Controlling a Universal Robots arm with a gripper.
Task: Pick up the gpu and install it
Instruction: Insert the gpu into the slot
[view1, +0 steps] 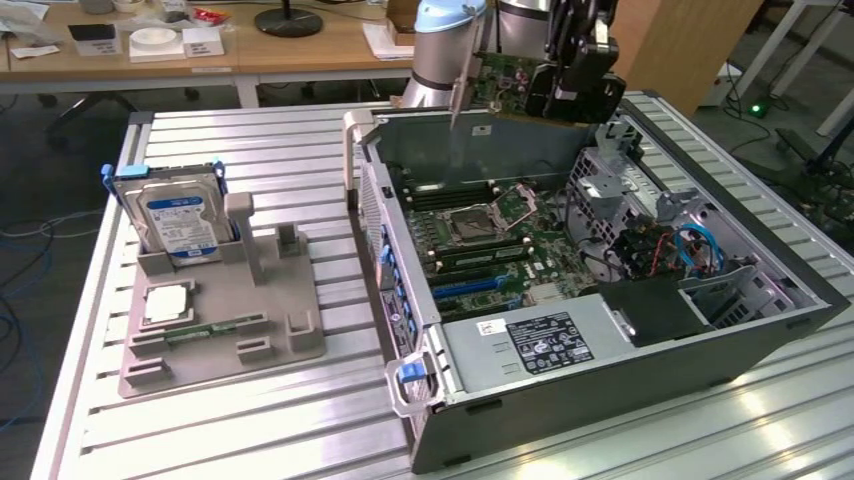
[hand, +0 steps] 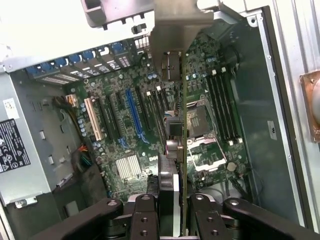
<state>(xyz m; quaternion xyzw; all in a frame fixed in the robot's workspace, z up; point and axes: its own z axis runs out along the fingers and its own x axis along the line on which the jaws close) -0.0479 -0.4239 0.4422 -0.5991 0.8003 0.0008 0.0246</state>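
Gripper (view1: 567, 85): black, hangs above the far end of the open PC case, clenched on the gpu; in wrist view (hand: 175, 210) both finger blocks sit tight against the card's two faces.
Gpu (view1: 514, 72): held up in the air, on edge, green board side facing the exterior view; silvery end bracket (view1: 461, 85) hangs at the card's end on the exterior view's left, its tip pointing down. Card is clear of the motherboard, above the case's far wall. In wrist view the gpu (hand: 176, 135) is seen edge-on, running out from betw. the fingers, over the board.
Arm (view1: 447, 40): light blue/silver, stands behind the case.
PC case (view1: 801, 300): lying on its side, panel off, on the slatted metal table (view1: 267, 420).
Motherboard (hand: 125, 125): exposed; blue expansion slot (hand: 134, 112) w/ black slots beside it, CPU socket (hand: 200, 117) nearby.
PSU (view1: 534, 345): near end of case, label up.
Gray fixture (view1: 227, 310): on table, to the exterior view's left of the case, well apart from it.
Hard drive (view1: 174, 215): upright in fixture, blue-white label.
Memory stick (view1: 220, 326): lies flat in fixture, narrow, green.
Background: wooden desk (view1: 267, 50) w/ small items.
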